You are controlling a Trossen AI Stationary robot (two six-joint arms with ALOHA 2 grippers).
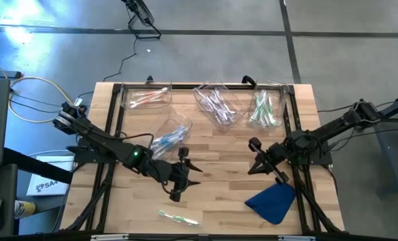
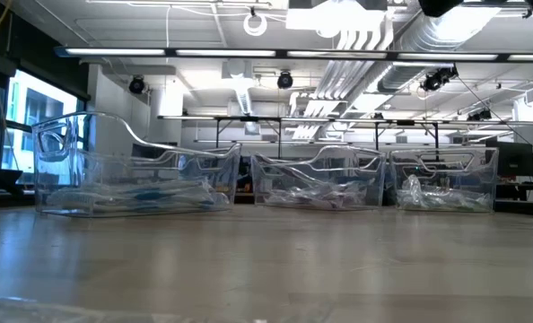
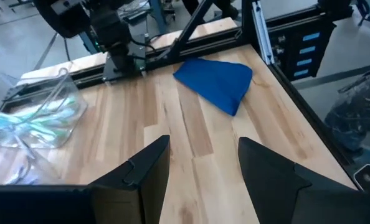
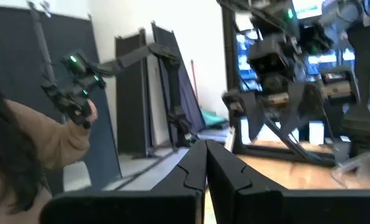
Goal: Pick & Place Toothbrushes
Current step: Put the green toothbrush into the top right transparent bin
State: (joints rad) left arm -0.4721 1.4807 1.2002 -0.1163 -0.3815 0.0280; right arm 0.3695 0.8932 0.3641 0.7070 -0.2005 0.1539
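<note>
Toothbrushes fill four clear plastic bins on a wooden table (image 1: 212,144). Along the far edge, one bin (image 1: 145,98) holds pink-accented brushes, a middle bin (image 1: 218,106) holds whitish and purple ones, and a third bin (image 1: 266,108) holds green ones. A fourth bin (image 1: 169,136), nearer the table's middle and tipped at an angle, holds blue-accented brushes. One green toothbrush (image 1: 178,217) lies loose on the wood near the front edge.

The left gripper (image 1: 185,169) hangs over the table between the tipped bin and the loose brush, its fingers (image 3: 149,169) spread apart and holding nothing. The right gripper (image 1: 256,164) hovers right of centre, its fingers (image 4: 191,168) pressed together and empty. A blue cloth (image 1: 273,199) lies just beside it, toward the front right corner.

A person in a tan sleeve (image 4: 42,146) appears beyond the table.
</note>
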